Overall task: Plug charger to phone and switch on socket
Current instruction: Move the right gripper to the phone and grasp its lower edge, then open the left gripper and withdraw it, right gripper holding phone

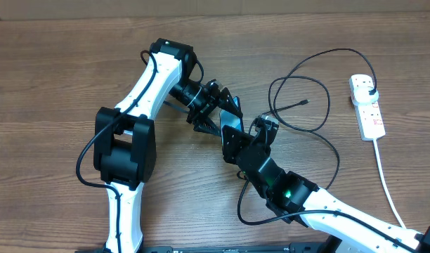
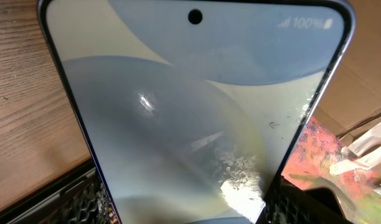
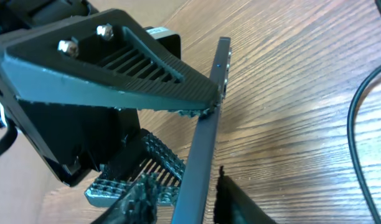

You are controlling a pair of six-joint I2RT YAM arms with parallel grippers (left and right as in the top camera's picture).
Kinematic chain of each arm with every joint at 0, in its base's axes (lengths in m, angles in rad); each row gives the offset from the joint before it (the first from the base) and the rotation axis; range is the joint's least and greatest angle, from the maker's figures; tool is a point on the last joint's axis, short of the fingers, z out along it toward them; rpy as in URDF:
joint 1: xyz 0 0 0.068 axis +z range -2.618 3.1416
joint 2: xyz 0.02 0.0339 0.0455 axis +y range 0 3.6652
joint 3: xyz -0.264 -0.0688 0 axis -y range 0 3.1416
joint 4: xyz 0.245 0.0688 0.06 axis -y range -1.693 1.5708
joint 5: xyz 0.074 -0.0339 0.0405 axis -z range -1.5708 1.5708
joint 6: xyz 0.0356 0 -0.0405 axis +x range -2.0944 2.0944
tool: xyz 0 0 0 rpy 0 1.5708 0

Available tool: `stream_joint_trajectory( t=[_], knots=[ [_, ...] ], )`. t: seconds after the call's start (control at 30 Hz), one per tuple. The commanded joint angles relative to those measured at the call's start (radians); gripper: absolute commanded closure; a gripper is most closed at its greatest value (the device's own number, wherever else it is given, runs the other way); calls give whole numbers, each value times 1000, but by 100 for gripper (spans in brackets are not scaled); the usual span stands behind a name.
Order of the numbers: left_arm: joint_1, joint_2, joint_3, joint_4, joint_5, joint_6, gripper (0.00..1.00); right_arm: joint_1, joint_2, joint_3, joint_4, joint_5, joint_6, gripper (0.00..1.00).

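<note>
The phone (image 1: 232, 133) is held up off the table between both arms. In the left wrist view its light-blue screen (image 2: 190, 124) fills the frame. My left gripper (image 1: 224, 114) is shut on the phone's sides (image 2: 184, 208). In the right wrist view the phone shows edge-on (image 3: 206, 143). My right gripper (image 3: 190, 202) straddles that edge with a gap on each side, and also shows in the overhead view (image 1: 261, 132). The charger cable (image 1: 299, 74) lies in loops, its connector tip (image 1: 304, 102) free on the table. Its black plug (image 1: 367, 88) sits in the white socket strip (image 1: 368, 112).
The strip's white cord (image 1: 385, 179) runs towards the front right edge. A stretch of black cable (image 3: 355, 124) lies on the wood to the right of my right gripper. The right arm's own cable loops near the front centre (image 1: 246, 211).
</note>
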Motion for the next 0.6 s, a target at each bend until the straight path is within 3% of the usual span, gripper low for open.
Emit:
stream_joint_trajectory(
  t=[0.0, 0.2, 0.37, 0.5, 0.57],
  knots=[
    [5, 1, 27, -6, 51, 8, 46, 5, 0, 27, 5, -2, 2, 74],
    [5, 1, 27, -6, 48, 8, 46, 5, 0, 27, 17, -67, 2, 91],
    [5, 1, 27, -5, 47, 8, 43, 5, -1, 27, 27, -84, 3, 96],
    [5, 1, 27, 15, 40, 8, 30, 5, -1, 27, 27, -83, 2, 96],
    [5, 1, 27, 26, 42, 8, 7, 5, -3, 27, 27, -77, 1, 96]
  ],
)
